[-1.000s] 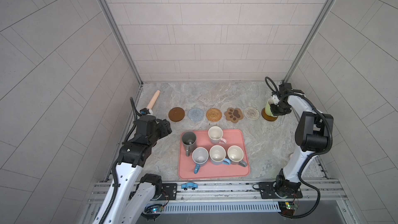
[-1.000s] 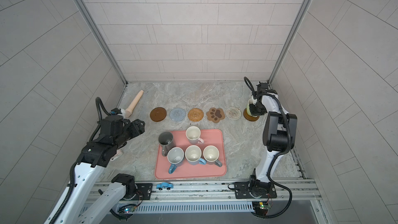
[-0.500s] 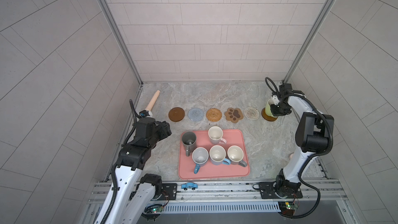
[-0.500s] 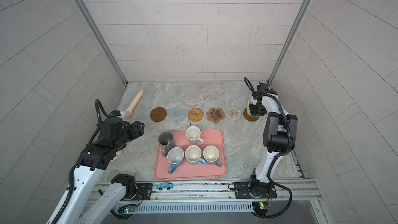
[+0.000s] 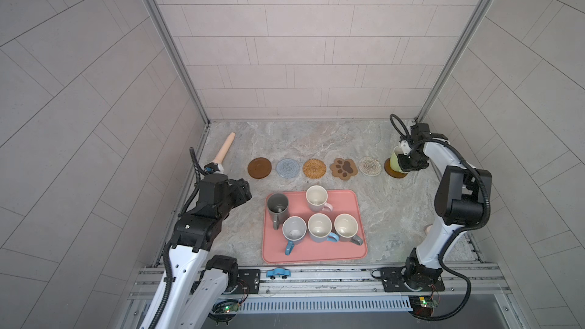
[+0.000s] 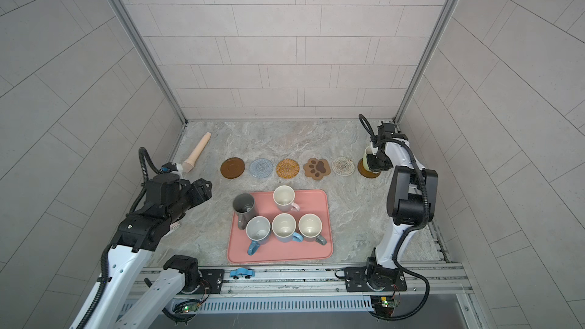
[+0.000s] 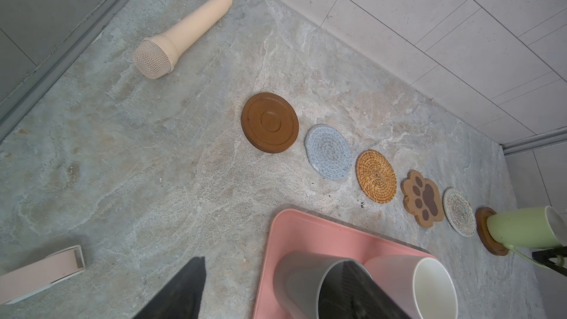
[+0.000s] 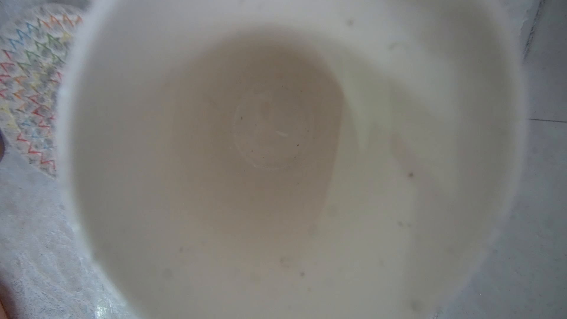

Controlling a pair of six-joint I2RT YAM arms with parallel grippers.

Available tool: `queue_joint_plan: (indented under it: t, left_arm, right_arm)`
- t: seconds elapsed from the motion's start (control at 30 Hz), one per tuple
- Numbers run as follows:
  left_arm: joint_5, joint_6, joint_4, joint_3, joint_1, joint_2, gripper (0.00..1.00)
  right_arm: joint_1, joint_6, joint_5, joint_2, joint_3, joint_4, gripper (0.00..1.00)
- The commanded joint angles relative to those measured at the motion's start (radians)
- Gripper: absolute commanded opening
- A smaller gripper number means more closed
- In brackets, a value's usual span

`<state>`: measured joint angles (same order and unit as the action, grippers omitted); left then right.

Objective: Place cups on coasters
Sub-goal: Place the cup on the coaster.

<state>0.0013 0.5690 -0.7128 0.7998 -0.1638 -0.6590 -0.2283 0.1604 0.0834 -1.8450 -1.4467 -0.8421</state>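
Note:
A green cup stands on the brown wooden coaster at the right end of the row, and my right gripper is shut on its handle. The cup's pale inside fills the right wrist view. Five more coasters lie bare: brown disc, grey-blue, rattan, paw, cream. The dark grey cup, pink cup and three other cups stand on the pink tray. My left gripper hangs open, left of the tray and near the dark grey cup.
A beige microphone-shaped thing lies at the back left by the wall. A pale pink tape roll lies beneath my left arm. A small blue toy car sits on the front rail. Tiled walls close in on three sides.
My left gripper has drifted slightly toward the table's front, still open. The right arm and the green cup have not moved.

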Motion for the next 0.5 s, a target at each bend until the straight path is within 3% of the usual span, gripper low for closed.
queue_joint_plan:
  t: [0.0, 0.47]
  left_arm:
    - [-0.015, 0.008, -0.011, -0.011, 0.004, 0.008, 0.77]
    - [-0.012, 0.008, -0.008, -0.010, 0.004, 0.006, 0.77]
  right_arm:
    - [-0.004, 0.021, -0.021, 0.028, 0.012, -0.048, 0.05]
    - [-0.005, 0.016, -0.028, 0.024, 0.017, -0.048, 0.19]
